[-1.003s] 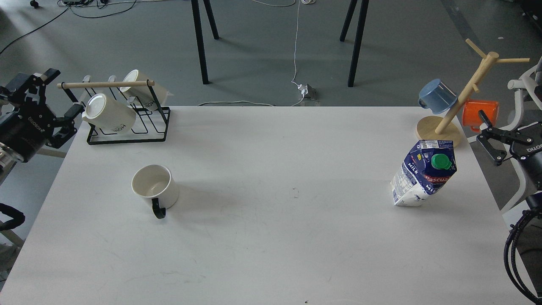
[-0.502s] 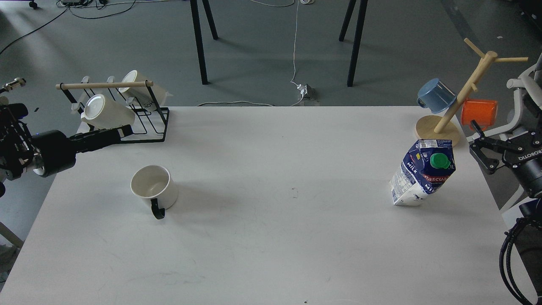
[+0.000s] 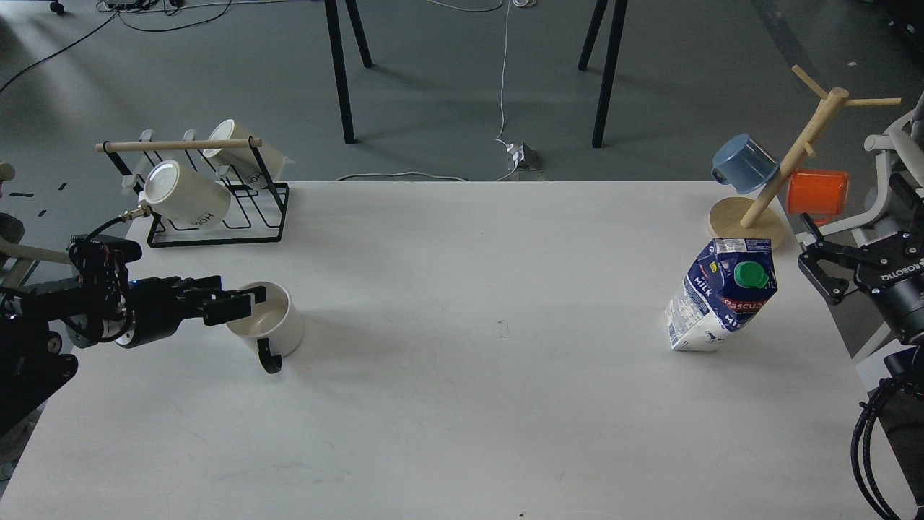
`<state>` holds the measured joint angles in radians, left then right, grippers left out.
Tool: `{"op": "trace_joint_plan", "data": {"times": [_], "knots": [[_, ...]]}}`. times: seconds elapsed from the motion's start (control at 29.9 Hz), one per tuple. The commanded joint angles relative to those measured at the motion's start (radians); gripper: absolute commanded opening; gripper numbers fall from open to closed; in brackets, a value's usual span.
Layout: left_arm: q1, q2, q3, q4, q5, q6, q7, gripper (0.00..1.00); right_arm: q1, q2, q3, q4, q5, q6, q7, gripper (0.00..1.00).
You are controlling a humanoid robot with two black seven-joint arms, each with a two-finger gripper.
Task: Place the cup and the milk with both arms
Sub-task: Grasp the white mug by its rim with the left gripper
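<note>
Wire rack [image 3: 216, 217] – 2 white mugs [image 3: 184, 200]; wooden mug tree [image 3: 787, 162].

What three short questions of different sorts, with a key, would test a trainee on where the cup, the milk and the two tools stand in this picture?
1. True or false: the milk lies flat on the table.
2. Multiple choice: the cup has its handle pointing A) toward the camera, B) toward the wire rack, C) toward the carton.
3. Short answer: which tool is nearer its object?

Key
1. False; it stands on its base, green cap on top.
2. A.
3. The left tool, whose tips overlap the cup's rim; whether they touch it cannot be told. The right tool is open beside the table's right edge, apart from the milk.
</note>
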<state>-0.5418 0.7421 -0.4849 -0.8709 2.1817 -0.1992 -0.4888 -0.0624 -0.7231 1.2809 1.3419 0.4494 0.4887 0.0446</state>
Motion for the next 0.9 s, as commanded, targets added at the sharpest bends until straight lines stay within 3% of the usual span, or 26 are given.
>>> {"op": "trace_joint_plan", "data": {"times": [0.0,0.17,0.27,0.43,0.5,0.64,0.74,0.87], "knots": [[-0.003,-0.018,0.006,0.032,0.0,0.001,0.0,0.96,-0.004,0.001,0.0,0.002,0.0,0.0,0.0,0.99],[-0.003,-0.036,0.025,0.055,0.0,0.018,0.0,0.9,-0.014,0.001,0.0,0.002,0.0,0.0,0.0,0.99],[-0.003,-0.046,0.043,0.069,0.0,0.034,0.0,0.81,-0.017,0.001,0.002,0.002,0.0,0.0,0.0,0.99],[0.0,-0.047,0.051,0.072,0.0,0.041,0.0,0.5,-0.02,0.001,0.002,0.0,0.0,0.0,0.0,0.99],[0.0,-0.046,0.052,0.073,0.0,0.037,0.0,0.31,-0.024,0.001,0.002,0.0,0.0,0.0,0.0,0.99],[-0.003,-0.043,0.054,0.095,0.0,0.038,0.0,0.06,-0.027,0.001,0.002,0.0,0.0,0.0,0.0,0.99],[-0.006,-0.04,0.054,0.095,0.0,0.041,0.0,0.0,-0.031,0.001,0.002,0.0,0.0,0.0,0.001,0.99],[-0.004,-0.038,0.052,0.095,0.0,0.043,0.0,0.0,-0.036,0.001,0.002,0.0,0.0,0.0,0.001,0.99]]}}
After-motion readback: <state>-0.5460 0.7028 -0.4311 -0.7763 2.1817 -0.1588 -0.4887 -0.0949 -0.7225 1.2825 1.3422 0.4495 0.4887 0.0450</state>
